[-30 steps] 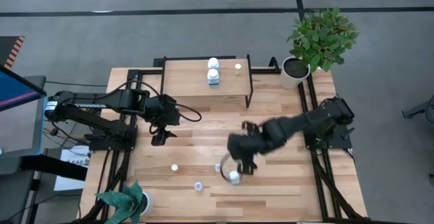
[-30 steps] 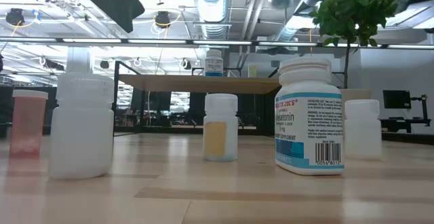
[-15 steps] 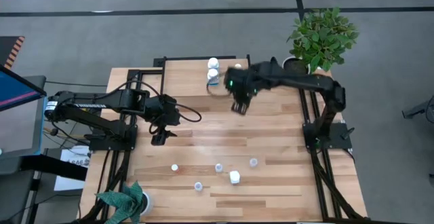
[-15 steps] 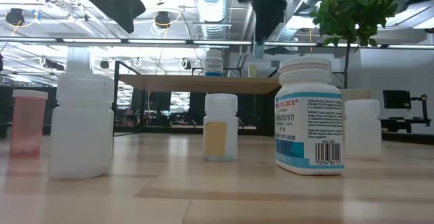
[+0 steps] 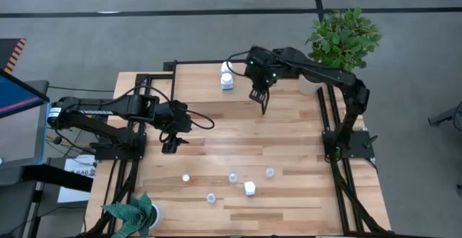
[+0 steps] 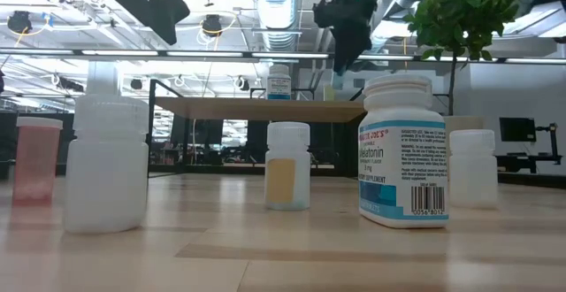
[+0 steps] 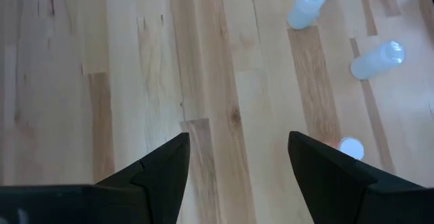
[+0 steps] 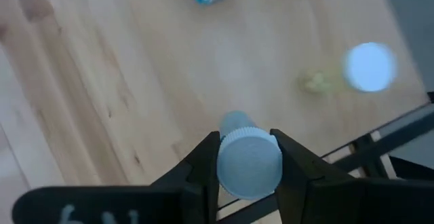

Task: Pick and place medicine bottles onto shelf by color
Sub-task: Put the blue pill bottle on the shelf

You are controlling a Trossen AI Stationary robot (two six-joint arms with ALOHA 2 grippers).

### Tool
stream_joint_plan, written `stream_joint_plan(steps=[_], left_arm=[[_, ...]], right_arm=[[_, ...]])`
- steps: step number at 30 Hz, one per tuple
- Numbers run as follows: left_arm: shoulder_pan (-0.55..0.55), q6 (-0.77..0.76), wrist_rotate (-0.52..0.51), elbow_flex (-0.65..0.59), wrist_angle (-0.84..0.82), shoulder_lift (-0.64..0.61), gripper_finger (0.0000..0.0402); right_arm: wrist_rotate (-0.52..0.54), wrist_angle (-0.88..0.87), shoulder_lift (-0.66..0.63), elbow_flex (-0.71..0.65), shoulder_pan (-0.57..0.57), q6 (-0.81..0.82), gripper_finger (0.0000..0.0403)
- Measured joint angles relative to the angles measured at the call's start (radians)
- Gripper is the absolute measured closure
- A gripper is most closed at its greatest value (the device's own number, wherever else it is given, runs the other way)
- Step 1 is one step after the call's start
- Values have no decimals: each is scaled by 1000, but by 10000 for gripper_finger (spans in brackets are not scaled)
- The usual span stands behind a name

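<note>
Right gripper (image 8: 249, 163) over the shelf (image 5: 198, 83), fingers pinched on a tiny, light, slick, rigid bottle (image 8: 248, 161) at the cap, likely to twist unless gripped squarely; left gripper (image 7: 237, 163) idling open.

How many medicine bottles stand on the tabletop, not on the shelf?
5, all near the front edge: leftmost bottle, front bottle, middle bottle, labelled bottle, rightmost bottle. The right gripper holds a sixth bottle over the shelf.

5 bottles (image 5: 249, 188) on the table, 3 (image 5: 227, 78) on 1 shelf (image 5: 195, 83).
</note>
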Motion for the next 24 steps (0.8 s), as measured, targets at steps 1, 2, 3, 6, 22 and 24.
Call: stream_joint_plan(steps=[1,2,3,6,22,24], left_arm=[[0,-1,0,0,0,0,166],[0,-1,0,0,0,0,166],[0,-1,0,0,0,0,166],[0,-2,0,0,11,0,166],[0,-3,1,0,46,0,166],[0,-4,0,0,45,0,166]], right_arm=[[0,-3,0,-4,-4,-13,288],[-3,3,1,-9,-5,-21,288],[-5,9,0,-14,-8,-26,288],[-4,35,1,-18,-19,-36,288],[-3,81,55,-19,-70,-82,288],[1,84,53,-19,-72,-84,288]])
